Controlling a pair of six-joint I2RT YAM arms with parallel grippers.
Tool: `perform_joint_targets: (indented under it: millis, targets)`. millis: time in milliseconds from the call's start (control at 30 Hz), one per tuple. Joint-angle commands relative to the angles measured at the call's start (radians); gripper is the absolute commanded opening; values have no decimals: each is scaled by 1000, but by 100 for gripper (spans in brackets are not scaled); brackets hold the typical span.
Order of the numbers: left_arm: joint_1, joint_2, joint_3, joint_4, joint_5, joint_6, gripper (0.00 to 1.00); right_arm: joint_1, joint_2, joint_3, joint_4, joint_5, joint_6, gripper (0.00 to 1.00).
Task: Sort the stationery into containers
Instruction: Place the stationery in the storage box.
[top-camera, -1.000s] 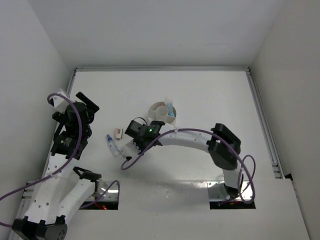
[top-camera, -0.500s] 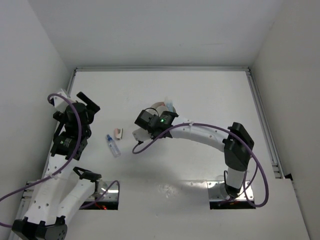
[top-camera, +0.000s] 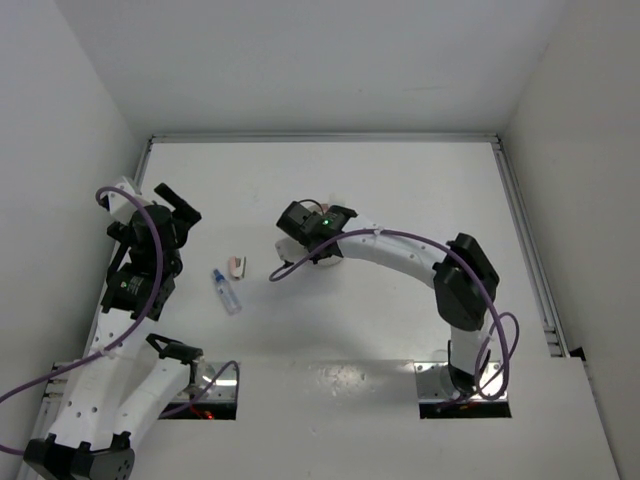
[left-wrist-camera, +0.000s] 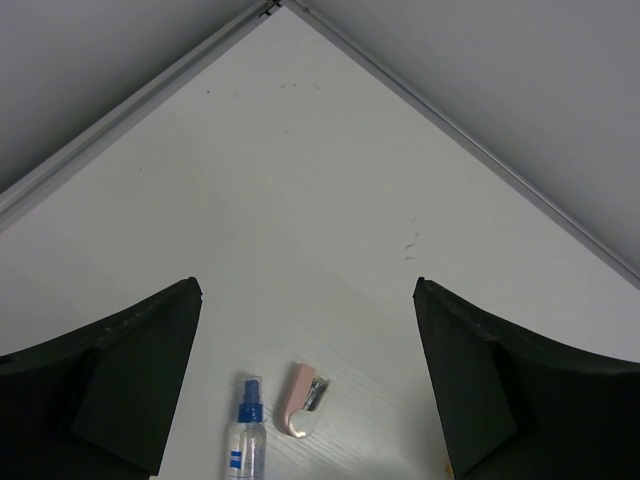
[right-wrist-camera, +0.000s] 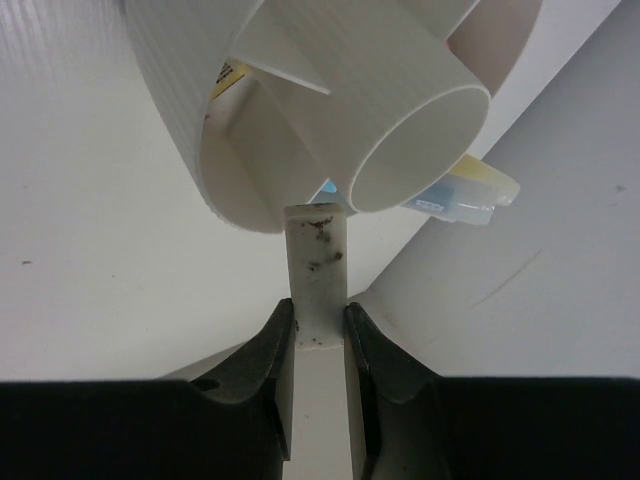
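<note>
White tabletop (top-camera: 400, 200) boxed in by plain white walls, nothing fancy. Right gripper (right-wrist-camera: 318, 325) clenched on a smudgy off-white eraser block (right-wrist-camera: 317, 260), pinched low down, free end poking up at the rim of the round white bowl (right-wrist-camera: 190, 120); touching or not, can't tell. From the overhead camera, gripper sitting right over the bowl, so hardly any of the bowl on show there. Inside the bowl: centre cup (right-wrist-camera: 400, 110), divider walls, a yellow label (right-wrist-camera: 228, 75) showing in one compartment, and something pale blue and clear (right-wrist-camera: 465, 195) peeking out beside the cup. Left gripper (left-wrist-camera: 308, 290) released, fingers (left-wrist-camera: 130, 390) spread wide, hanging above the table's left side, well apart from the bowl. Below it, flat on the table: clear blue-capped tube (left-wrist-camera: 246, 440) and just beside it a small pink piece (left-wrist-camera: 303, 398), close but apparently not touching. Seen from above, both lying between the two grippers, tube nearer the arm bases
</note>
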Motion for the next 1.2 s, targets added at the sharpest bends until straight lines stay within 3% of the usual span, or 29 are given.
perform_joint_targets:
  millis: [0,233,500,600,733,933,967,1000,1033,1067,1100,1167]
  targets:
    - [8,-12,-2,30,6,17,94,-7,20,48,6,13,0,2]
    - [8,-12,-2,30,6,17,94,-25,50,48,6,2,-10,2]
    - [8,-12,-2,30,6,17,94,-34,84,67,6,-28,-29,11]
    - [8,-12,-2,30,6,17,94,-34,104,86,16,-19,-29,21]
    - [8,-12,-2,30,6,17,94,-34,104,86,16,-19,-29,49]
    - [8,-1,-2,39,29,17,91,-34,49,96,34,-10,-19,53]
    - [8,8,-13,49,49,29,80,-34,40,96,34,-10,-10,51]
    - [8,8,-23,75,78,52,61,-34,17,114,34,-10,4,34]
    - [8,38,-24,89,153,61,22,-34,5,151,34,-25,56,19]
    - [8,60,-33,105,199,72,11,-34,-6,175,7,-49,91,6]
    - [8,86,-33,105,240,72,3,-34,-21,210,6,-121,134,0]
    - [8,187,-22,105,346,58,0,-43,-107,188,52,-236,255,0]
